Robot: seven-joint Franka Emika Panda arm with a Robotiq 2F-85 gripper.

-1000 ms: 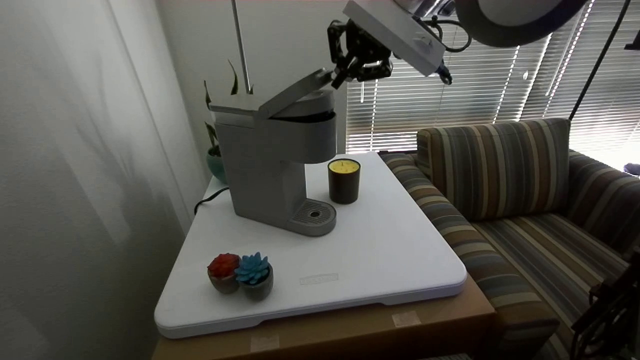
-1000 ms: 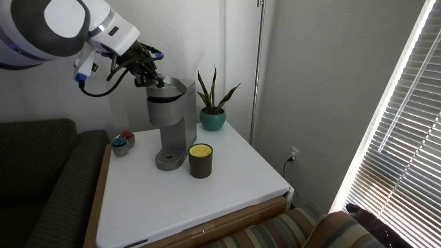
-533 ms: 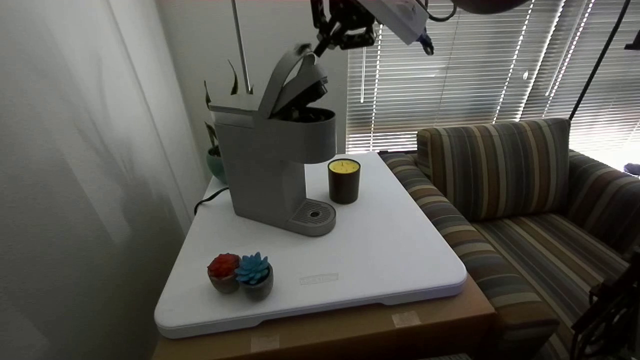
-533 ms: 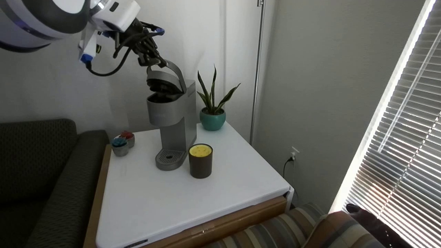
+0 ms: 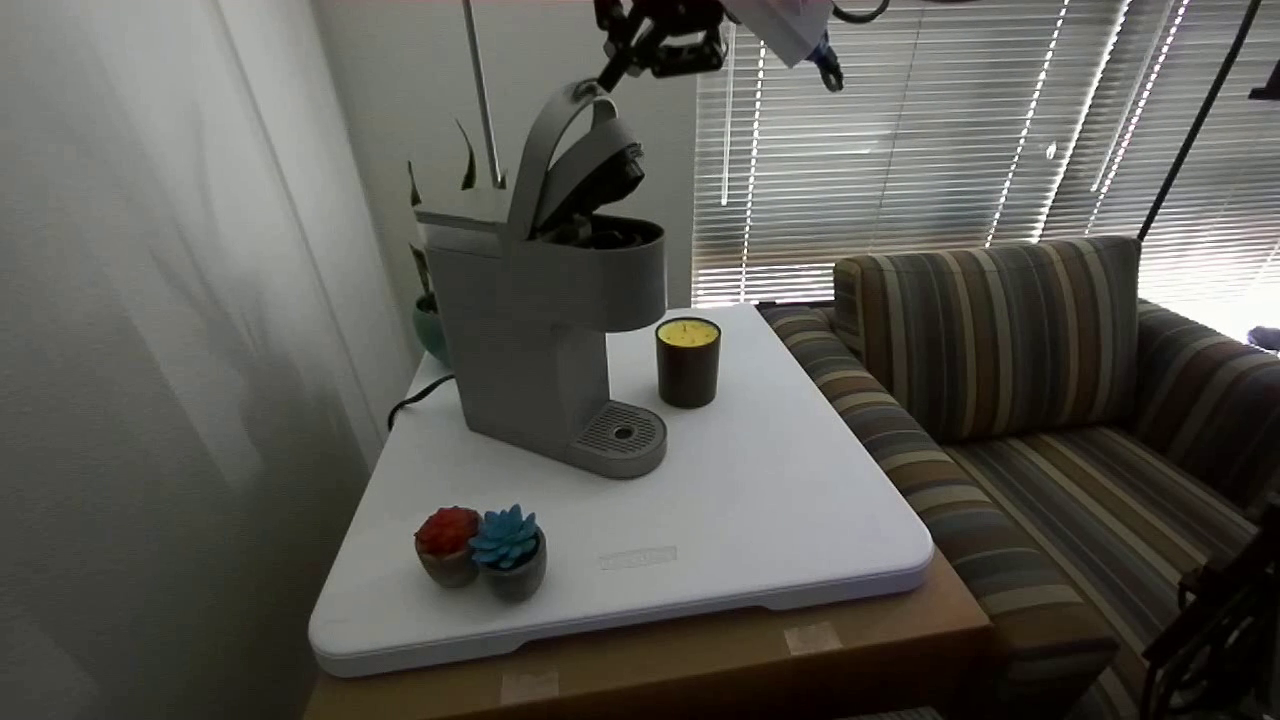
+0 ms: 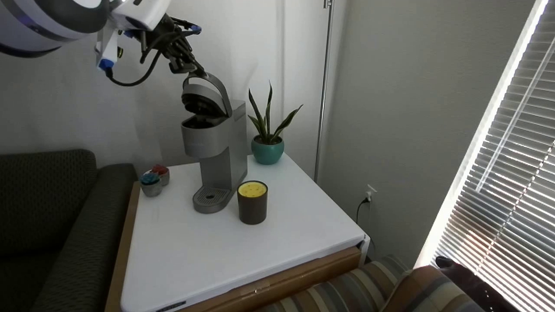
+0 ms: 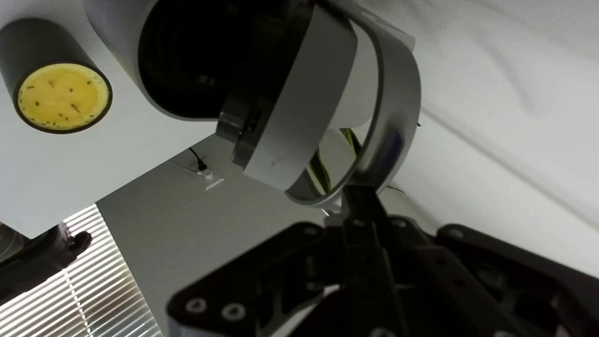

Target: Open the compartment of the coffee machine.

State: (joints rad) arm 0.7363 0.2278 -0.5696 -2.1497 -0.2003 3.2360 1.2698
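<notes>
I can't read the label (image 5: 638, 558) on the white table (image 5: 780, 490) beside the armchair (image 5: 985, 345). The lid (image 5: 590, 163) stands raised atop the coffee machine (image 5: 530, 335); the gripper (image 7: 359, 193), jaws together, touches its handle (image 7: 403, 93), any hold unclear.

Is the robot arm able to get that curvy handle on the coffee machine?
Looks like yes: the end effector is right at the raised handle, with nothing I can see between them.

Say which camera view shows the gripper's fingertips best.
The wrist view: there the fingertips are largest, at the raised handle, though too dark to tell whether they pinch it. Both exterior views show them small and dark, at the top of the handle's arch on the coffee machine.
</notes>
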